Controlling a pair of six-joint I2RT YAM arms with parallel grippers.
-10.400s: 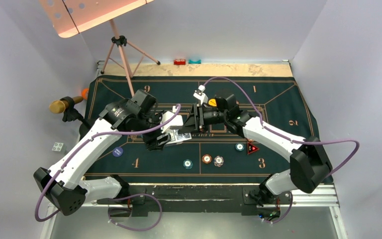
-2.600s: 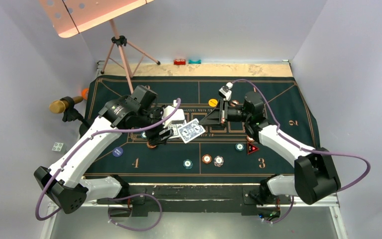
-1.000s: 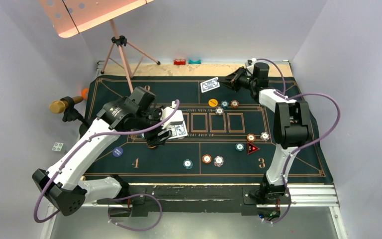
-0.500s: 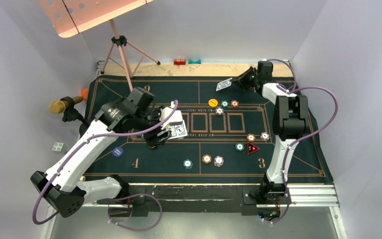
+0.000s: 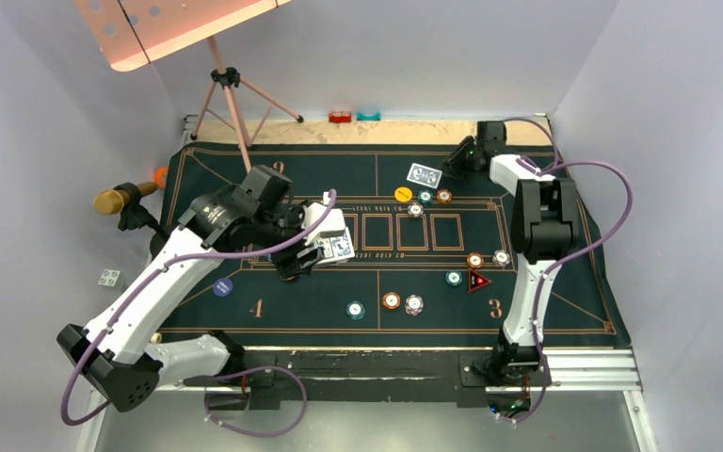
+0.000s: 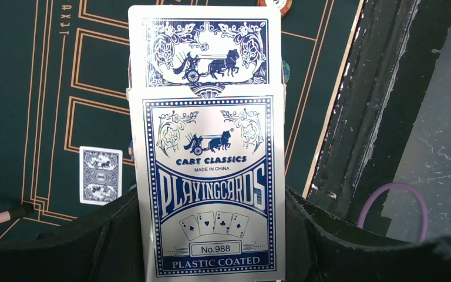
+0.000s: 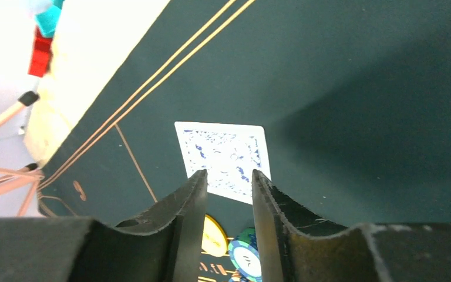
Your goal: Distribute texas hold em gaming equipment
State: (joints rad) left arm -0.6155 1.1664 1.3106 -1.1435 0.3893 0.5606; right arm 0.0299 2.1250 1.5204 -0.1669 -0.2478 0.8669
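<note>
**Playing card face-down at far side of felt mat; right gripper empty, left gripper clamped on card box**

Playing card: lies flat on the felt mat with its blue-and-white back up. It is near the mat's far edge, right of the centre line. It sits just beyond the yellow disc and the teal chip, apart from both.

Right gripper: low over the card's near edge, with its fingers parted and nothing between them. The card shows through the gap, resting on the felt. Whether the tips touch it cannot be told.

Left gripper: clenched on the card box, which is printed "Cart Classics Playing Cards". The box is held above the mat's left half. A patterned piece stands out of the box's top end, and whether it is a flap or a card cannot be told.

Other equipment on the mat:
- The orange chip and the white-red chip lie beside the teal chip.
- The right-side chip group lies next to the red triangle marker.
- The near-edge chip row lies towards the near edge, close to the centre line.
- The blue disc lies near the left edge.

Beyond the far edge of the mat stand the red block and the teal block.
</note>
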